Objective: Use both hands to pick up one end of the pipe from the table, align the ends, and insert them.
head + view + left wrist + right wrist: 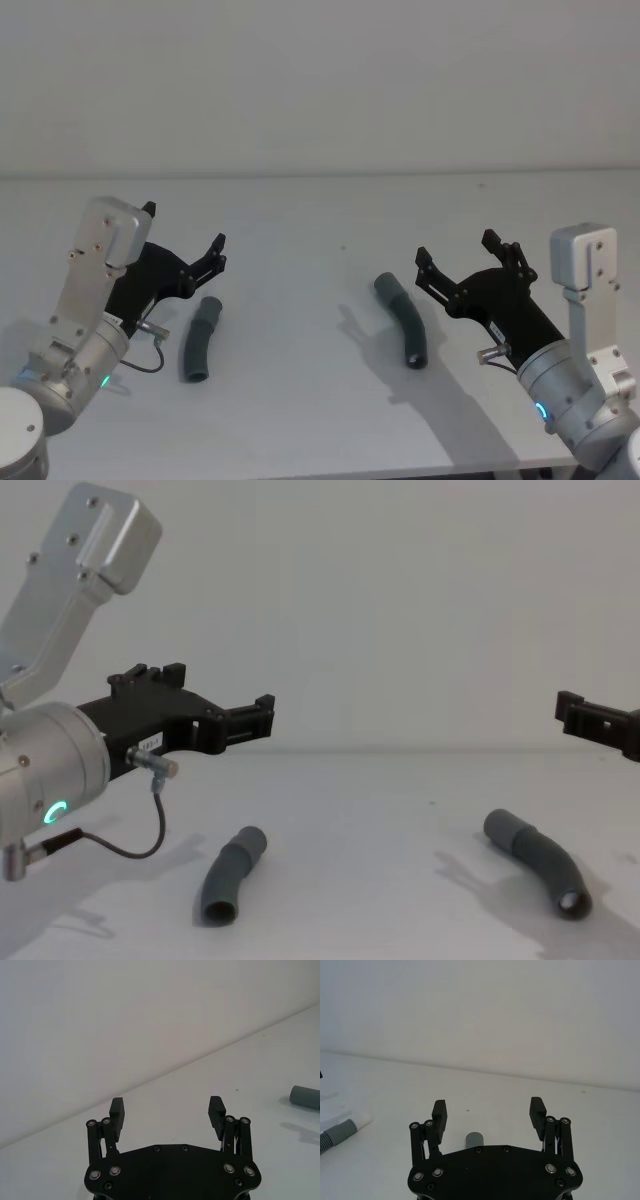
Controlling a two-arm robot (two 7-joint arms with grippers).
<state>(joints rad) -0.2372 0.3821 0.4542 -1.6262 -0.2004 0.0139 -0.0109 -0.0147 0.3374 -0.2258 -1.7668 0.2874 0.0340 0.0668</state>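
A: What sat nearest?

B: The left gripper (184, 226) hung above the near-left of the table (300, 410), jaws spread wide and empty, with a thin cable (150, 368) looping from its wrist.

A: And the other?

B: The right gripper (456, 247) hung on the near right, also spread and holding nothing.

A: The pipe?

B: It was in two pieces, both flat on the table and well apart. The left piece (198, 340) lay just right of the left gripper, an open end toward the near edge. The right piece (403, 318) lay just left of the right gripper, curved, with its wide cuff at the far end. Nothing touched either.

A: Farther back?

B: The wall (320, 80).
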